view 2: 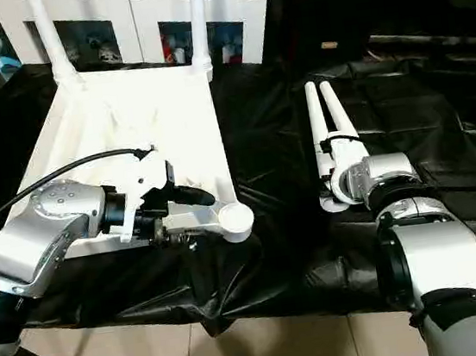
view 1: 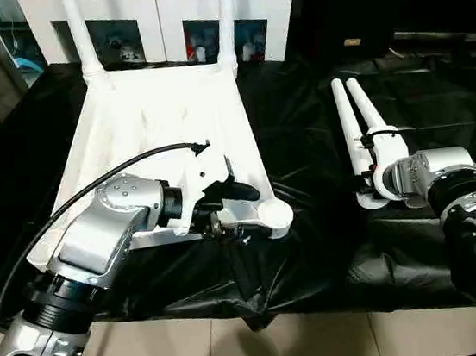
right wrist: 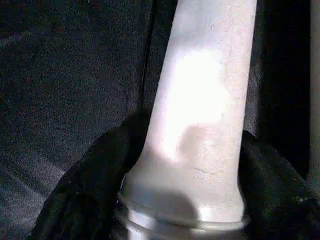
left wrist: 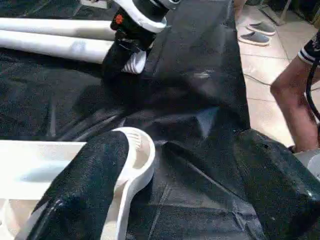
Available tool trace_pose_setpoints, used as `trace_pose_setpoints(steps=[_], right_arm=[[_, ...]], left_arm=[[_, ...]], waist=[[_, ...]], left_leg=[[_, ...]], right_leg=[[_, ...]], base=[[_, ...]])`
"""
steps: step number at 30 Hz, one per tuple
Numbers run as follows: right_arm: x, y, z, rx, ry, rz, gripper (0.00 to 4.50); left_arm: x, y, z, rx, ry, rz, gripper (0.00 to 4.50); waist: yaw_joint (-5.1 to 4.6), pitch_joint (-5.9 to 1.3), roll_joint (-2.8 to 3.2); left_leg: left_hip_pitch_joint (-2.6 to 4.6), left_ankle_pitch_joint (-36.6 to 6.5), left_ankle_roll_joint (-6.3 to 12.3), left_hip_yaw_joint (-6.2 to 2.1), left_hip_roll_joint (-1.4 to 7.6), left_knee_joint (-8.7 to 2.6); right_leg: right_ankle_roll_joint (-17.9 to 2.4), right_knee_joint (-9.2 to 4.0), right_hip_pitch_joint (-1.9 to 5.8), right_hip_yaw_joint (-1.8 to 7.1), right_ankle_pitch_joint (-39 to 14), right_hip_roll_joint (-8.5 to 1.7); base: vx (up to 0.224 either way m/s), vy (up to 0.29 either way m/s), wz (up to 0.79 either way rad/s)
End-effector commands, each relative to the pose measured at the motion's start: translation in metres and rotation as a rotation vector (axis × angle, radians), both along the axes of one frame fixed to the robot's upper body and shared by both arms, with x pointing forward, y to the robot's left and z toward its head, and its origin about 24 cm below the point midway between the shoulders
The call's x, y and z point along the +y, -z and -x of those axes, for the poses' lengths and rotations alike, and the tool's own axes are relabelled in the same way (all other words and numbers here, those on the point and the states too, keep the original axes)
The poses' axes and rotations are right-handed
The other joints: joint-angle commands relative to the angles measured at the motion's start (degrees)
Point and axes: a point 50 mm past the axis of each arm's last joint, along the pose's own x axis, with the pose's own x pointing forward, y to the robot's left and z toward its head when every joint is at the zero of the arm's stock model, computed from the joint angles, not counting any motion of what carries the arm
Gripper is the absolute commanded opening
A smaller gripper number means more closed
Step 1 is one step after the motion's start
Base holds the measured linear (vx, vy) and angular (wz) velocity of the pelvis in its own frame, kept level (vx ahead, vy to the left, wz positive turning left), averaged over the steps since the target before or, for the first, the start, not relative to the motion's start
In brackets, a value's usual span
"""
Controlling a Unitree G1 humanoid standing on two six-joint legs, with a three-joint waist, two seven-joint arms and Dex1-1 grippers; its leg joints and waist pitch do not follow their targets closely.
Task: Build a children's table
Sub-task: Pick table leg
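A black plastic sheet (view 1: 316,246) covers the bench, with a white glass-door cabinet (view 1: 158,18) behind its far edge and tiled floor in front. The white plastic rectangular tabletop (view 1: 162,126) lies underside up on the left half of the bench; two white tapered tube legs (view 1: 227,14) stand upright in its far corner sockets. Its near right round socket (view 1: 276,217) is empty.

The left gripper (left wrist: 175,195) sits at this near right corner with its black fingers spread wide apart. One finger (left wrist: 85,185) rests over the socket rim; the other (left wrist: 280,185) hangs above the sheet beside the corner. Nothing is clamped between them.

Two further loose white tapered tube legs (view 1: 355,124) lie side by side on the right half of the bench, pointing toward the far edge. The right gripper (right wrist: 187,170) straddles the near, thick end of one leg, one finger on each side, close against it. Whether it is clamped tight cannot be told.
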Motion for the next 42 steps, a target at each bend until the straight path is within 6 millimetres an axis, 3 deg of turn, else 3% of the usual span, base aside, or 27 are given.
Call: trace_pose_setpoints(steps=[1,10,13,14,15,16,17,20,21,22,23,24,25,26,27,30,32,37,41,42], right_arm=[[-0.007,-0.005,-0.001,-0.012,0.024,-0.004,2.80],[-0.011,-0.012,-0.006,-0.113,0.076,-0.076,2.76],[-0.010,-0.017,-0.010,-0.177,0.066,-0.123,2.76],[-0.008,-0.020,-0.012,-0.219,0.056,-0.175,2.75],[-0.006,-0.023,-0.014,-0.268,0.039,-0.229,2.75],[-0.004,-0.025,-0.016,-0.298,0.029,-0.263,2.75],[-0.002,-0.029,-0.017,-0.355,0.000,-0.311,2.75],[0.007,-0.032,-0.017,-0.465,-0.102,-0.426,2.75],[0.008,-0.032,-0.016,-0.481,-0.124,-0.441,2.74],[0.012,-0.032,-0.014,-0.494,-0.166,-0.468,2.73],[0.017,-0.032,-0.013,-0.508,-0.200,-0.504,2.73],[0.021,-0.033,-0.011,-0.529,-0.227,-0.550,2.72],[0.026,-0.034,-0.009,-0.546,-0.257,-0.595,2.72],[0.030,-0.036,-0.007,-0.561,-0.279,-0.631,2.72],[0.034,-0.037,-0.005,-0.580,-0.301,-0.663,2.72],[0.047,-0.041,0.001,-0.616,-0.370,-0.729,2.72],[0.052,-0.043,0.004,-0.632,-0.397,-0.758,2.72],[0.064,-0.045,0.011,-0.650,-0.441,-0.800,2.72],[0.075,-0.042,0.019,-0.618,-0.511,-0.794,2.72],[0.077,-0.040,0.021,-0.608,-0.535,-0.787,2.72]], left_arm=[[-0.002,-0.002,0.002,-0.015,0.002,-0.014,4.23],[-0.002,-0.010,-0.011,-0.092,-0.081,0.039,4.50],[-0.002,-0.013,-0.024,-0.116,-0.172,0.069,4.50],[-0.003,-0.014,-0.032,-0.126,-0.236,0.086,4.50],[-0.004,-0.016,-0.040,-0.127,-0.310,0.110,4.50],[-0.004,-0.016,-0.045,-0.126,-0.355,0.125,4.50],[-0.006,-0.018,-0.052,-0.123,-0.406,0.153,4.50],[-0.015,-0.020,-0.066,-0.067,-0.517,0.251,4.50],[-0.017,-0.020,-0.067,-0.053,-0.531,0.265,4.50],[-0.022,-0.020,-0.070,-0.020,-0.547,0.292,4.50],[-0.026,-0.020,-0.072,0.012,-0.565,0.317,4.50],[-0.029,-0.018,-0.075,0.056,-0.598,0.336,4.50],[-0.034,-0.016,-0.077,0.101,-0.625,0.354,4.50],[-0.037,-0.014,-0.079,0.145,-0.646,0.370,4.50],[-0.041,-0.012,-0.080,0.199,-0.665,0.392,4.50],[-0.050,-0.006,-0.081,0.358,-0.713,0.462,4.50],[-0.054,-0.003,-0.081,0.424,-0.733,0.490,4.50],[-0.057,0.002,-0.082,0.538,-0.797,0.549,4.50],[-0.059,-0.011,-0.084,0.625,-0.774,0.712,4.50],[-0.059,-0.015,-0.084,0.670,-0.758,0.755,4.50]], waist=[[-0.18,-4.49,-0.29],[-0.13,-4.66,-0.57],[-0.08,-4.72,0.05],[-0.11,-4.78,-0.20],[0.04,-4.76,0.36],[-0.01,-4.80,0.03],[-0.03,-4.81,0.53],[0.15,-5.06,0.09],[0.28,-5.29,0.05],[0.42,-5.30,0.40],[0.52,-5.26,1.21],[0.45,-5.41,0.64],[0.66,-5.44,0.53],[0.76,-5.35,0.54],[0.90,-5.34,1.11],[1.26,-5.23,0.94],[1.33,-5.11,0.76],[1.35,-4.92,1.01],[1.51,-4.84,1.04],[1.50,-4.75,0.51]], left_leg=[[1.01,-8.4,-2.06,-0.09,1.05,-3.49],[0.86,-7.3,-1.47,-0.07,0.92,-3.29],[1.02,-7.6,-1.35,-0.07,0.87,-3.20],[0.96,-7.5,-1.14,-0.11,0.85,-3.18],[1.03,-8.1,-1.02,-0.20,0.84,-3.17],[1.02,-8.6,-0.79,-0.13,0.84,-3.09],[0.89,-8.9,-0.67,-0.21,0.75,-3.13],[0.77,-7.4,1.38,-0.21,0.65,-2.87],[0.76,-5.8,2.35,-0.43,0.78,-2.80],[0.71,-4.9,3.13,-0.43,0.77,-2.70],[0.90,-4.9,3.53,-0.32,0.66,-2.64],[0.87,-4.7,4.13,-0.36,0.73,-2.52],[0.93,-4.9,4.93,-0.29,0.77,-2.50],[0.90,-5.2,5.19,-0.26,0.75,-2.58],[1.08,-6.1,5.31,-0.36,0.89,-2.61],[1.13,-8.1,4.94,-0.45,0.98,-2.70],[1.12,-9.2,4.57,-0.56,0.90,-2.84],[1.26,-10.5,3.32,-0.83,0.92,-3.25],[1.24,-11.4,2.30,-0.90,1.01,-3.44],[1.18,-11.5,2.29,-0.90,0.96,-3.47]], right_leg=[[-11.0,-3.29,2.96,2.29,-8.3,-2.32],[-11.5,-3.04,3.21,2.33,-5.6,-2.29],[-11.7,-3.06,3.14,2.35,-4.9,-2.18],[-11.9,-3.01,3.29,2.31,-4.2,-2.16],[-12.0,-3.05,3.28,2.31,-4.4,-2.22],[-12.1,-3.19,3.34,2.32,-4.2,-2.18],[-12.3,-3.19,3.49,2.32,-4.0,-2.19],[-13.3,-3.12,3.88,2.25,-0.2,-2.12],[-14.5,-2.74,3.99,2.11,1.7,-2.32],[-15.5,-2.64,3.99,2.06,2.7,-2.37],[-15.9,-2.77,3.87,2.09,3.5,-2.15],[-16.7,-2.59,3.99,2.03,5.6,-2.01],[-17.2,-2.55,4.05,1.97,6.0,-2.03],[-17.2,-2.70,4.09,1.95,5.7,-2.03],[-17.5,-2.87,4.01,1.90,5.0,-2.10],[-17.7,-3.22,3.98,1.77,2.3,-2.37],[-16.9,-3.73,3.96,1.74,-1.7,-2.64],[-14.7,-4.37,3.73,1.71,-5.9,-2.66],[-14.1,-4.49,3.65,1.73,-6.6,-2.72],[-13.9,-4.56,3.69,1.68,-7.2,-2.75]], base=[[0.000,0.000,0.00],[0.000,0.000,0.00],[0.000,0.000,0.00],[0.000,0.000,0.00],[0.000,0.000,0.00],[0.000,0.000,0.00],[0.000,0.000,0.00],[0.000,0.000,0.00],[0.000,0.000,0.00],[0.000,0.000,0.00],[0.000,0.000,0.00],[0.000,0.000,0.00],[0.000,0.000,0.00],[0.000,0.000,0.00],[0.000,0.000,0.00],[0.000,0.000,0.00],[0.000,0.000,0.00],[0.000,0.000,0.00],[0.000,0.000,0.00],[0.000,0.000,0.00]])
